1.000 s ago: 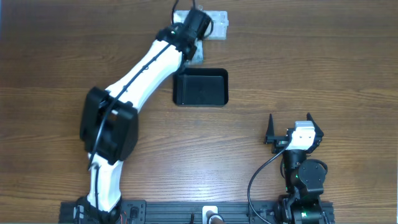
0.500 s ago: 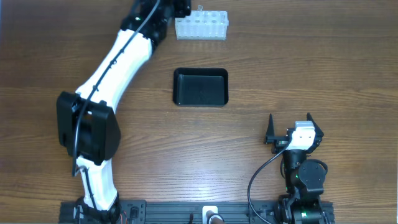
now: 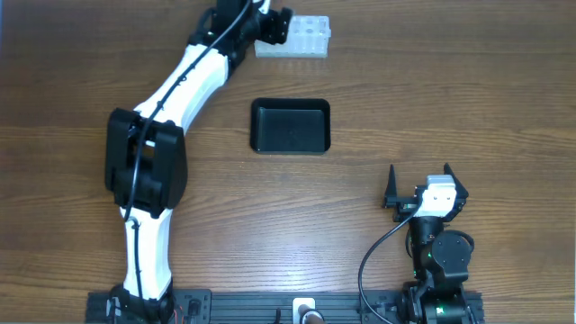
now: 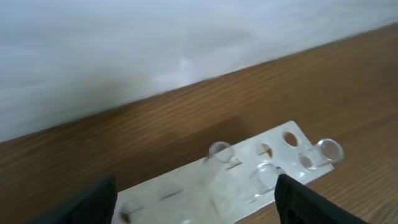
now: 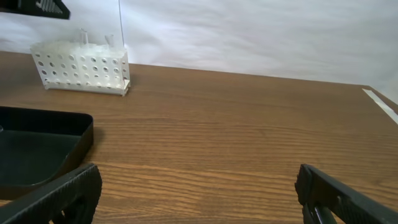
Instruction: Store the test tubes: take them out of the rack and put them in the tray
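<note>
A white perforated test tube rack stands at the table's far edge, and clear tubes sit upright in its holes. The black tray lies just in front of it with what looks like the end of a clear tube visible inside. My left gripper hovers over the rack's left end, fingers spread wide and holding nothing. In the left wrist view the rack lies below and between the two fingers. My right gripper is open near its base at the front right, far from the rack and the tray.
Bare wooden tabletop surrounds the tray and the right arm. A white wall rises directly behind the rack. The left arm's white links stretch diagonally across the left half of the table.
The left arm swung left off the rack, then came back right; its gripper is now over the rack's left end. The right arm has stayed still.
</note>
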Tool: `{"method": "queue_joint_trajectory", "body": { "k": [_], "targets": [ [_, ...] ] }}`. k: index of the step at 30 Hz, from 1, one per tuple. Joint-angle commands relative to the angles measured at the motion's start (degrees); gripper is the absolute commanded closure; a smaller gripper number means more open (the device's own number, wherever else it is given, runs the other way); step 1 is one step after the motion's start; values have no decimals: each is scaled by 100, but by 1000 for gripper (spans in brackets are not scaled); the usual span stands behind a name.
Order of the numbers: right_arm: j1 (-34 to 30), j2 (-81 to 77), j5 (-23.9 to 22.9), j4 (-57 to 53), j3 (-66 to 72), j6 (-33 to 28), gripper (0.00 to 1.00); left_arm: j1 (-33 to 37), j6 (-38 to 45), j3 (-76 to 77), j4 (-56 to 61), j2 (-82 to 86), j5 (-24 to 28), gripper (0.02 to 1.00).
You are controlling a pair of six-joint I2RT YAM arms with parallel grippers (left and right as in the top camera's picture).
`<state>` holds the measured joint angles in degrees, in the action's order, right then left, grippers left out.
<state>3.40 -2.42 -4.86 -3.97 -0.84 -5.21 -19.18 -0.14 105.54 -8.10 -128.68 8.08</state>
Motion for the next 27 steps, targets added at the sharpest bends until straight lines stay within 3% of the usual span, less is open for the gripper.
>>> {"method": "queue_joint_trajectory", "body": {
  "k": [1,27],
  "targets": [
    [-44,55,52,9,55,-46,9,2,275,-13,109,-238,168,205],
    [-44,55,52,9,55,-46,9,2,271,-13,1034,-542,-175,218]
  ]
}}
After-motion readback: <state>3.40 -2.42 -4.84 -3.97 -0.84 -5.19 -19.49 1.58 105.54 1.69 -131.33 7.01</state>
